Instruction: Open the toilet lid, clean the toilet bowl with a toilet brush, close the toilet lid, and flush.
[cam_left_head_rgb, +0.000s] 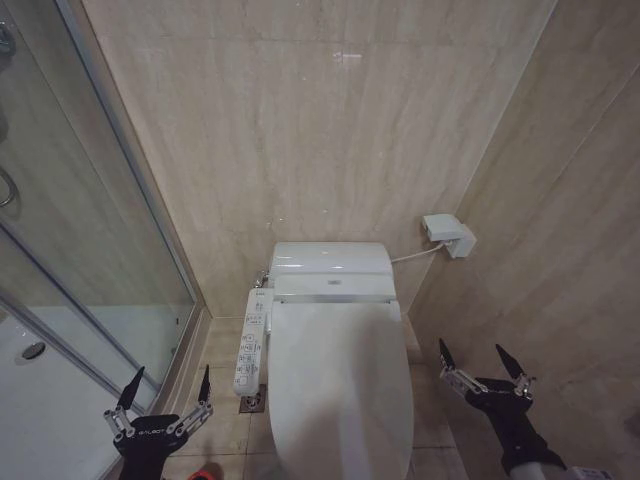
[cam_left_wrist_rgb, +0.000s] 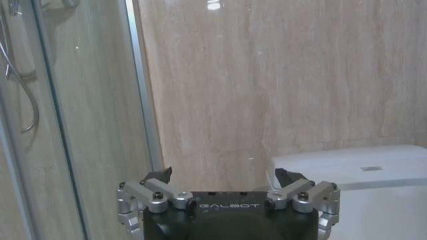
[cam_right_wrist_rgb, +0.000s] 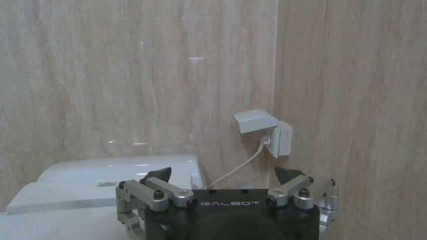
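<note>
Toilet lid (cam_left_head_rgb: 340, 385) down, both arms waiting.
Left end effector (cam_left_head_rgb: 167, 392) and right end effector (cam_left_head_rgb: 481, 364) hover released on either side of it.

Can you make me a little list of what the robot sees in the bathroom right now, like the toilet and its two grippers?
toilet lid: shut, down over the bowl
button panel: along the toilet's left side
left gripper: open, empty, low beside the shower glass
right gripper: open, empty, low to the toilet's right
wall socket: cord runs to the toilet
</note>
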